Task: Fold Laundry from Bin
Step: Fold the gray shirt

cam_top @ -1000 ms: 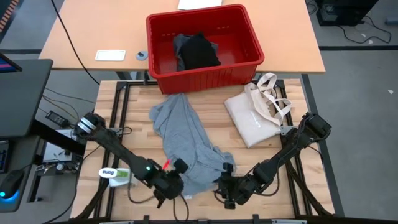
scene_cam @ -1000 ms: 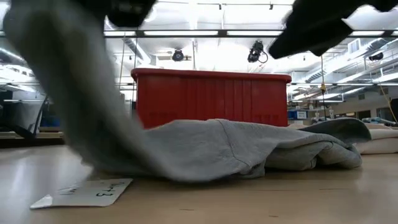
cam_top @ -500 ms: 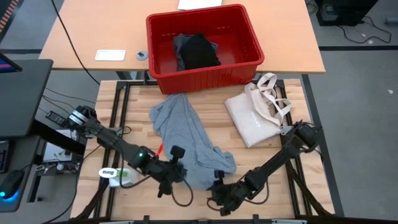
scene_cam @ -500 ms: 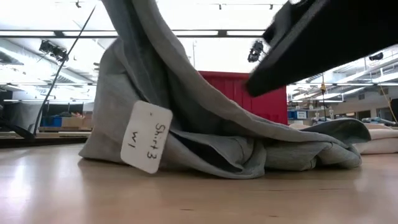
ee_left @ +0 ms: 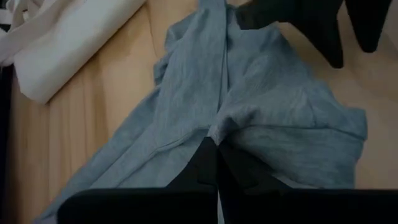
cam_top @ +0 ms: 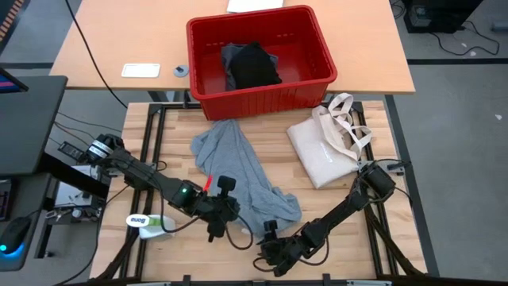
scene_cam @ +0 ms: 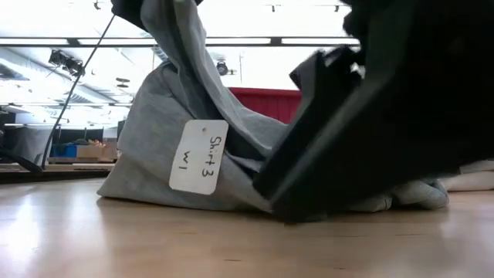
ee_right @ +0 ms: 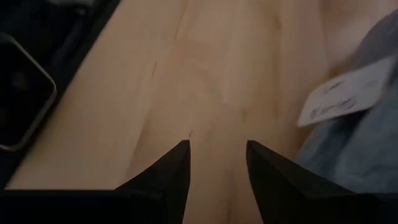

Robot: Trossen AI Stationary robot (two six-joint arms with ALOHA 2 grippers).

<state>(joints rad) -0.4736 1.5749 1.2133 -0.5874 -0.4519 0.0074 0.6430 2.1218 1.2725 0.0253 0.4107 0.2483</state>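
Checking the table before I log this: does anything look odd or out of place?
Two things: a cream tote bag lies on the table right of the grey T-shirt and a white Bona bottle at the left, though they aren't laundry. The shirt is just bunched, one edge pinched by the left gripper.

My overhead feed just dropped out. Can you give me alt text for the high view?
The left gripper is shut on the light grey T-shirt on the wooden table, while the right gripper, open, sits by the front edge. Behind stands the red bin holding dark garments, a cream tote bag to its right.

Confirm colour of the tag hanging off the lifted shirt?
White, with dark handwriting. The tag on the grey shirt shows best in the low view.
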